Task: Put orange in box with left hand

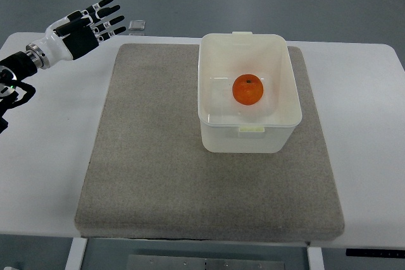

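An orange (pixel 248 89) lies on the floor of a white plastic box (pixel 218 61), near its middle. The box stands on the right half of a grey mat (pixel 158 156). My left hand (pixel 95 22) hovers over the table's far left corner, well to the left of the box, with its black fingers stretched out straight and holding nothing. Its white forearm comes in from the left edge. The right arm does not show.
The mat covers most of a white table (pixel 44 150). A small clear object (pixel 137 26) lies beyond the mat's far left corner, just right of my fingertips. The table's near edge runs along the bottom.
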